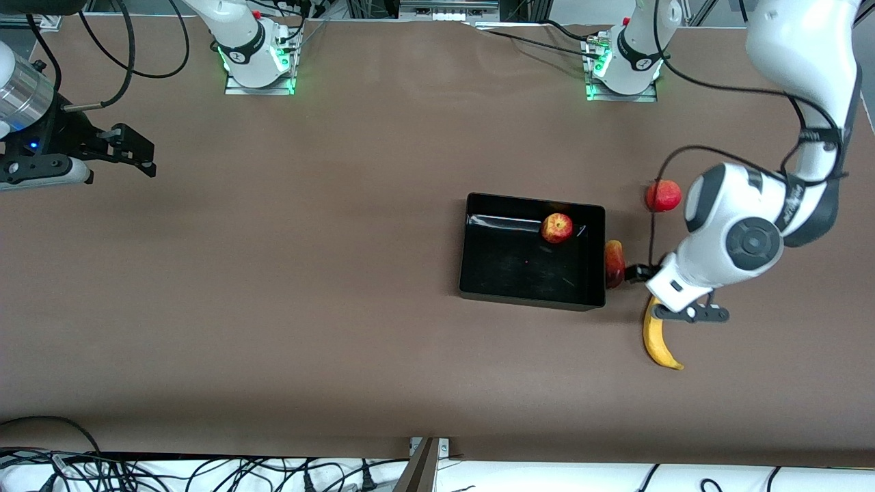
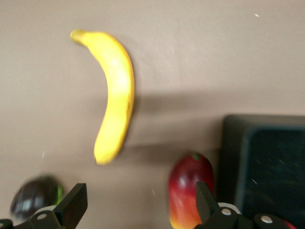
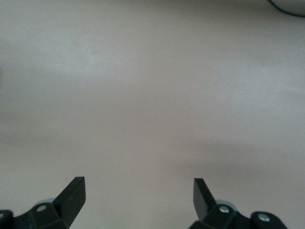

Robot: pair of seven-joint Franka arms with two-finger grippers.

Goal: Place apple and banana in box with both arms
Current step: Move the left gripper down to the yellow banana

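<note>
Right end effector [image 1: 140,154]: at the right arm's end of the brown surface [image 1: 273,273], fingers spread wide, holding nothing; arm waits
Box [image 1: 478,273]: shallow glossy black rectangular open tray, mid-surface toward the left arm's end
Apple [image 1: 557,227]: small round red fruit with pale yellow patches, inside the box, near its wall farthest from the front camera
Oval fruit [image 1: 614,263]: elongated dark-red-and-yellow, just outside the box wall at the left arm's end
Banana [image 1: 657,342]: long curved yellow fruit, lying on the surface, nearer the front camera than the oval fruit
Round fruit [image 1: 663,195]: uniformly red, farther from the front camera
Left end effector [image 2: 138,210]: above the banana's upper end, fingers wide apart, empty
</note>
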